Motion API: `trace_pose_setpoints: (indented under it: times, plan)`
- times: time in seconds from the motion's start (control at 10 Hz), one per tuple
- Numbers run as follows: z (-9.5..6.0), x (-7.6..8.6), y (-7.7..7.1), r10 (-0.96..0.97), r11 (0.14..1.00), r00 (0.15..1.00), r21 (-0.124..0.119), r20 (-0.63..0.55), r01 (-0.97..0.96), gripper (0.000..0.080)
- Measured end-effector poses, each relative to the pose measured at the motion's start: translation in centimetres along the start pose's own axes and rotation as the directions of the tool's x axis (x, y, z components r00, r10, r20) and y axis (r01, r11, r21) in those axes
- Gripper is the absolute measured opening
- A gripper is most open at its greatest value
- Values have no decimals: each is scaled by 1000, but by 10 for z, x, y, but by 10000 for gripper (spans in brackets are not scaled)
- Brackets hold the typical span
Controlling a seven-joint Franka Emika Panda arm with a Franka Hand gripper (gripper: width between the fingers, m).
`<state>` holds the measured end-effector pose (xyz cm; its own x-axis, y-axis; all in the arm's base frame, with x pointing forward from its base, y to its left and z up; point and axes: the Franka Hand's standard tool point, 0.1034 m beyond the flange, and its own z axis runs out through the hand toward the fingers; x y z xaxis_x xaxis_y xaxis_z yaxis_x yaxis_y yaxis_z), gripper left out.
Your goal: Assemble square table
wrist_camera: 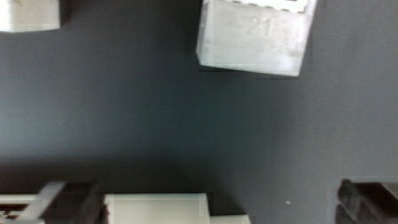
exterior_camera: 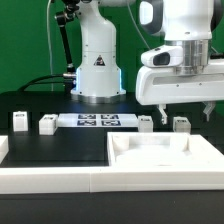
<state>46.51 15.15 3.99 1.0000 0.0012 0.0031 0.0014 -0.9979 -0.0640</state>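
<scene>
Exterior view, left to right. At nine o'clock on the black table (exterior_camera: 40, 105): first leg peg (exterior_camera: 18, 122), white and upright. At its three o'clock, near but apart: second leg peg (exterior_camera: 47, 125). Next along, close to the frame's centre: the marker board (exterior_camera: 95, 121), lying flat, with the robot base (exterior_camera: 97, 62) at its twelve o'clock. Just beside the board's end, at its three o'clock: third leg peg (exterior_camera: 146, 123). Further toward three o'clock: fourth leg peg (exterior_camera: 181, 124). Above these two, at two o'clock in the frame: the gripper (exterior_camera: 184, 108), jaws spread wide, holding nothing, fingertips clear of both pegs. At five o'clock: the square top (exterior_camera: 165, 150), recessed face up, resting on the table, at six o'clock of the third and fourth pegs and apart from them. Along the front, from seven o'clock: white rail (exterior_camera: 50, 178).

Wrist view: close leg peg (wrist_camera: 258, 35) and corner leg peg (wrist_camera: 32, 15) on the dark surface, well apart from the dark fingers (wrist_camera: 45, 200). Between those fingers, cut by the frame edge: white piece (wrist_camera: 169, 208); cannot tell which part, nor whether touched.
</scene>
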Motion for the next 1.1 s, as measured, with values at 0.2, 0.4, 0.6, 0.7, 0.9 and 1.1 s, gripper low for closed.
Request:
trace_pose_setpoints:
  times: [0.2,0.4,0.6,0.7,0.9,1.1]
  plan:
    - [4,-9,-8,8,1000,1000,2,2,-8,649]
    - [11,-24,-15,24,1000,1000,-3,16,-24,649]
    - [9,-21,-13,-3,1000,999,-9,36,3,649]
    - [10,-25,-10,0,1000,997,-19,80,1,649]
    - [7,-22,-3,64,998,973,-36,220,-58,649]
    - [9,-26,-2,52,998,944,-47,325,-39,649]
